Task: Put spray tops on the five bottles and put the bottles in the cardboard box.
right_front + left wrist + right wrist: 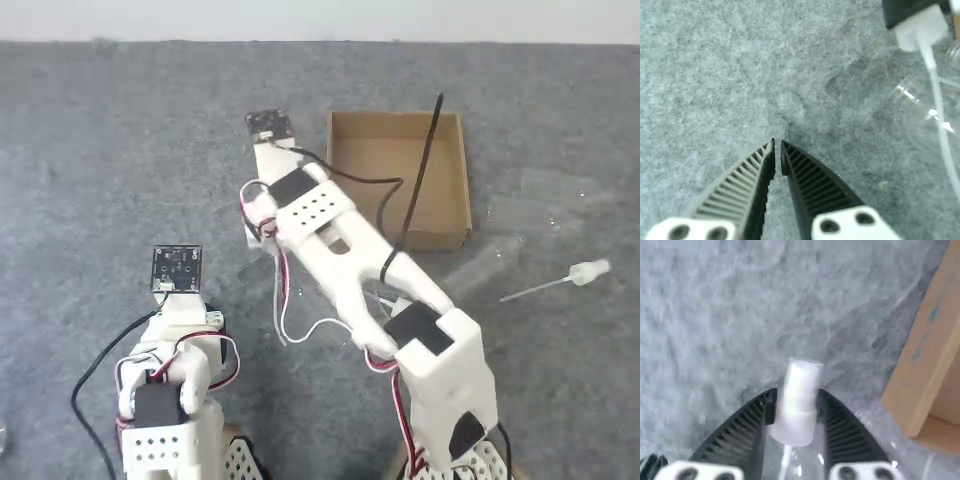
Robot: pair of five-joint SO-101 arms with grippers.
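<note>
Grey felt table (100,150) carries the cardboard box (400,180), open side up, at its far side. The right gripper (796,396) sits just beside the box's left wall, clamped on a white spray top (800,410) with its bare tube hanging free. The left gripper (777,145) hangs over bare felt, jaws pinched together on nothing. Loose bottles (545,197) and a second sprayer (588,271) lie right of the box
</note>
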